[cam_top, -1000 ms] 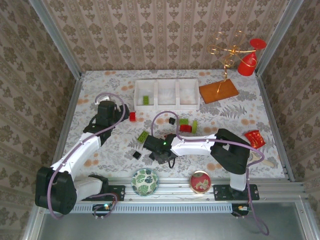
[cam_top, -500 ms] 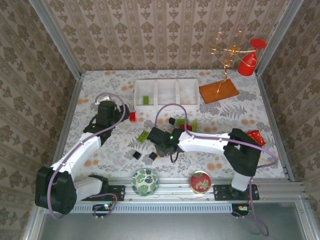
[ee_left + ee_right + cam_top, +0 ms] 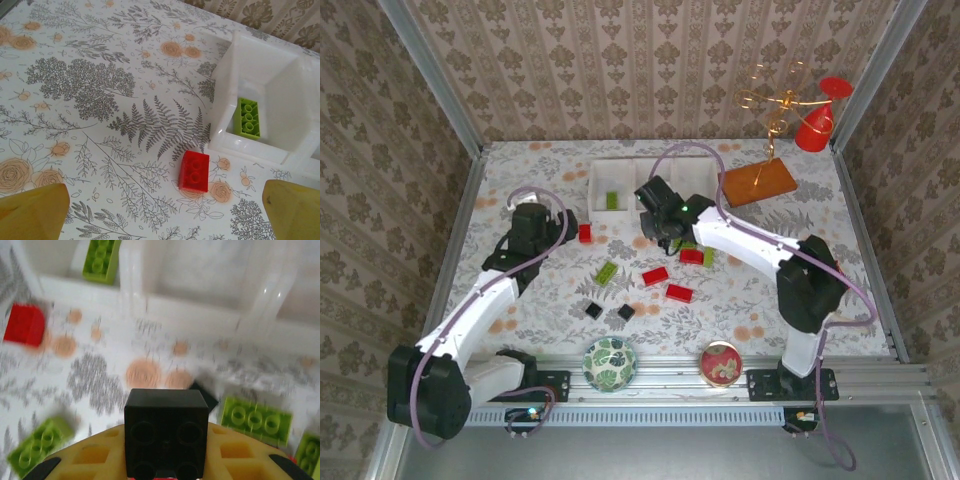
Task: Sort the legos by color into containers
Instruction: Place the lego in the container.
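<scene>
Black cube [image 3: 166, 432] in right hand [image 3: 166, 466]; green brick [image 3: 248, 117] in tray's [image 3: 222, 95] left compartment.

The right gripper [image 3: 663, 225] has swung forward to the tray [image 3: 615, 161], a black brick [image 3: 166, 432] now clamped between its fingers; two red bricks [image 3: 655, 275] lie uncovered behind it.

Left pincer [image 3: 162, 210] spread wide, right pincer [image 3: 166, 442] clamped.
</scene>
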`<action>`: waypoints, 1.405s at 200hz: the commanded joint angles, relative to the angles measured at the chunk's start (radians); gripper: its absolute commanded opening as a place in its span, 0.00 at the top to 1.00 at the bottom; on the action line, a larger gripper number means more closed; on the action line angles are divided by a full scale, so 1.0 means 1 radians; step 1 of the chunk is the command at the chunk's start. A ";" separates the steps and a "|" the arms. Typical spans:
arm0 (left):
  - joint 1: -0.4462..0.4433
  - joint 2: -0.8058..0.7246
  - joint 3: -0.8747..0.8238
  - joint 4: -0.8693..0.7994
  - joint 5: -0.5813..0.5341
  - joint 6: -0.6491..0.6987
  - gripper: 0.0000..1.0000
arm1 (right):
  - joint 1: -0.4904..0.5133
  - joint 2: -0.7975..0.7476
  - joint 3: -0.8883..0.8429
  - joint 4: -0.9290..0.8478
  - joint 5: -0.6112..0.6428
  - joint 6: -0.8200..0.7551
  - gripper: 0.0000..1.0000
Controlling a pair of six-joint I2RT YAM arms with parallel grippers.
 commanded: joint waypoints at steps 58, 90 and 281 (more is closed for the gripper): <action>-0.005 -0.072 -0.051 -0.092 0.036 0.050 0.00 | -0.103 0.308 0.324 -0.025 0.017 -0.104 0.72; -0.008 -0.080 -0.055 -0.103 0.044 0.056 0.00 | -0.107 0.379 0.391 -0.033 0.057 -0.127 0.65; -0.176 -0.146 -0.022 -0.476 0.041 0.048 0.00 | -0.102 0.154 0.235 0.010 0.074 -0.136 0.27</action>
